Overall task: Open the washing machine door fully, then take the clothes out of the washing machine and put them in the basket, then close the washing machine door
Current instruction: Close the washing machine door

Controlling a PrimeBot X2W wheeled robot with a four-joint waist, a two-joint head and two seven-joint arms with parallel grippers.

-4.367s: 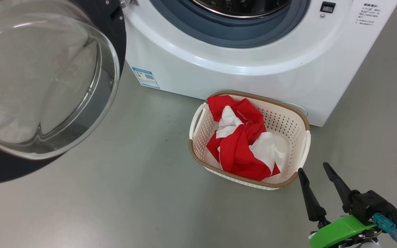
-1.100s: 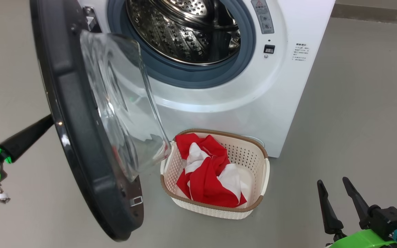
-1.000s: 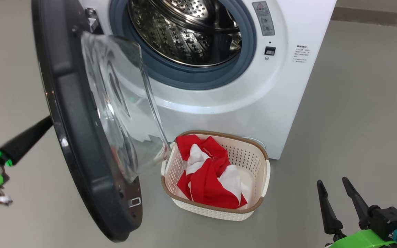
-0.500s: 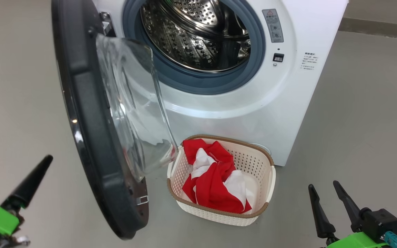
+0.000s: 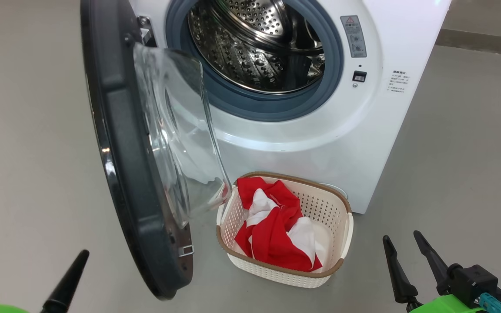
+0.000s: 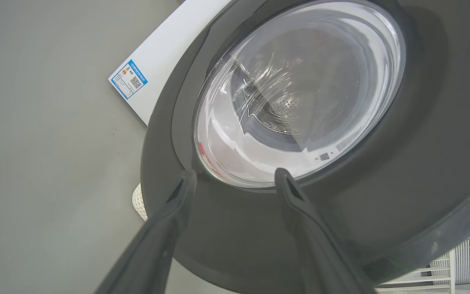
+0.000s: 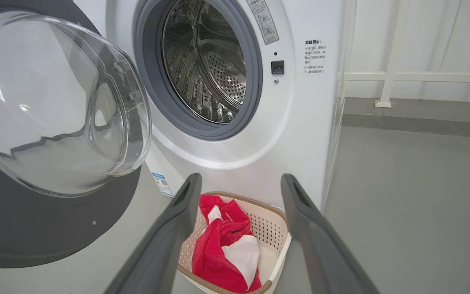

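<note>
Door (image 5: pixel 133 174) half-swung at 10 o'clock hides basket's (image 5: pixel 342 265) left handle; clothes (image 5: pixel 276 230) inside. My left end effector (image 6: pixel 235 179) and right end effector (image 7: pixel 239 183) both spread, empty.

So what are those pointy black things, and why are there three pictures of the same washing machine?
The pointy black things are a robot's fingers. Each arm ends in a gripper with two of them. One picture comes from a camera on the robot's head, looking down. There the right gripper is at the lower right, and one finger of the left gripper pokes up at the lower left. The other two pictures come from cameras on its wrists, looking along the fingers. Both grippers are open and hold nothing. The washing machine stands on a grey floor with the washing machine door swung partway open, so you can see the shiny steel drum. The basket sits on the floor in front, with the clothes, red and white, inside it.
</note>
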